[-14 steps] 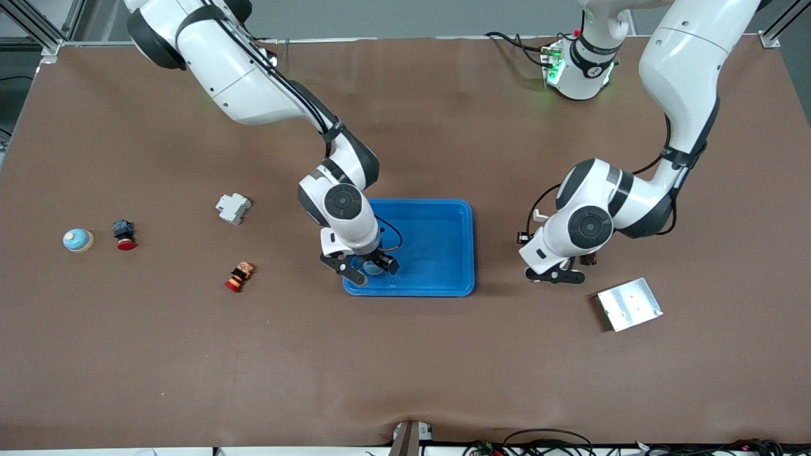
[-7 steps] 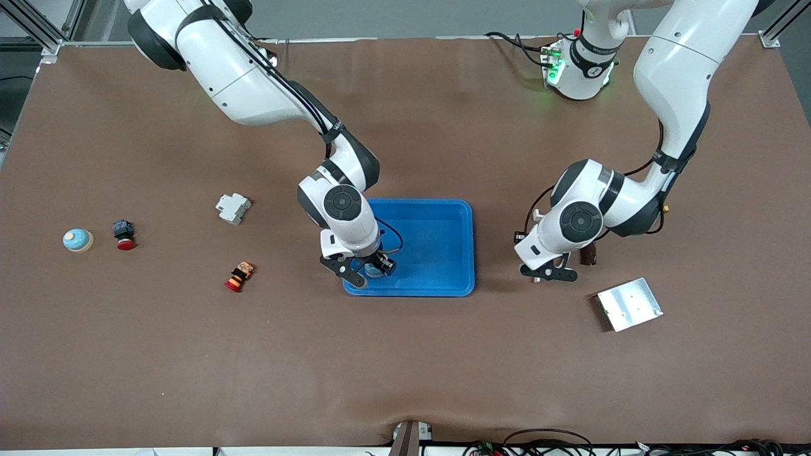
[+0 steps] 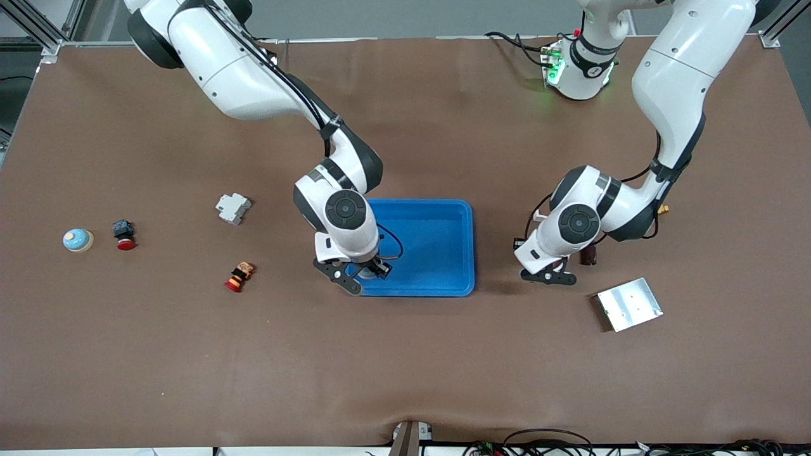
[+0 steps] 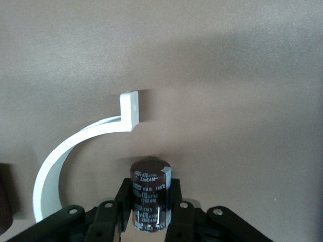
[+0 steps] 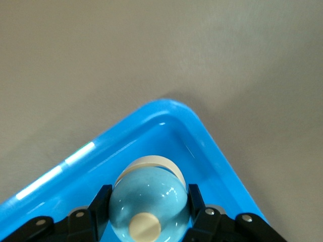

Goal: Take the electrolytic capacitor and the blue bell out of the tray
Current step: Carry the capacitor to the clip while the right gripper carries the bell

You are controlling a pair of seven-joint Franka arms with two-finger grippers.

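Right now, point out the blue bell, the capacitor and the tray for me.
blue bell (image 5: 146,196), right wrist view, on its glossy dome.
capacitor (image 4: 149,194), left wrist view, on its dark printed sleeve.
tray (image 3: 437,244), front view, on its bare blue floor.

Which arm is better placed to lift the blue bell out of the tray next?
The right. Its right gripper is shut on the blue bell inside the tray corner. The left gripper holds the capacitor over the table, outside the tray.
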